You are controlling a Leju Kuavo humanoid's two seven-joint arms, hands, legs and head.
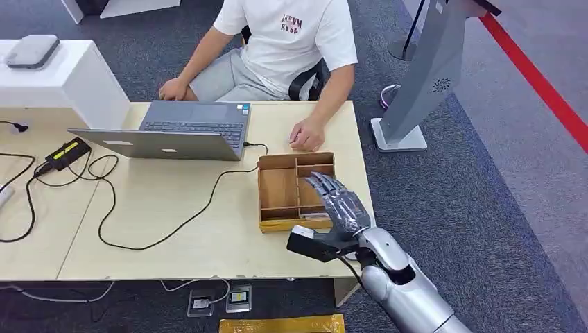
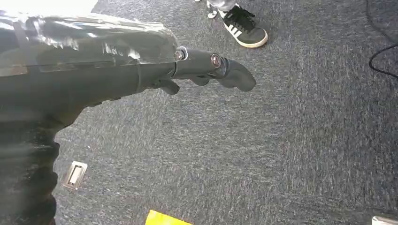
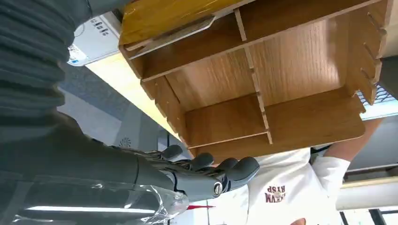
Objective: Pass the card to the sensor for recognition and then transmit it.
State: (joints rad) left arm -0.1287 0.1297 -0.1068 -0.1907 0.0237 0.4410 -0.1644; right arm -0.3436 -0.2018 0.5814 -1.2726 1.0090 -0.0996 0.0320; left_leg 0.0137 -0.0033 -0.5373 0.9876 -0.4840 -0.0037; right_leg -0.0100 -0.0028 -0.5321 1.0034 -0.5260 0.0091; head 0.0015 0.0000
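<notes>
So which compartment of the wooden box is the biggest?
The large one on the laptop side of the wooden box: it spans most of the box's depth undivided, while the side under the right hand is split into several smaller sections.

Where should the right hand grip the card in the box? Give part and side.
Pinch the card by its top edge, from above: it sits in the narrow near compartment of the wooden box, walls blocking its sides. Its pose is unclear.

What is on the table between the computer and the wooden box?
In the head view, a black cable runs from the grey open laptop across the light wooden table towards the divided wooden box; otherwise the stretch is bare tabletop.
</notes>
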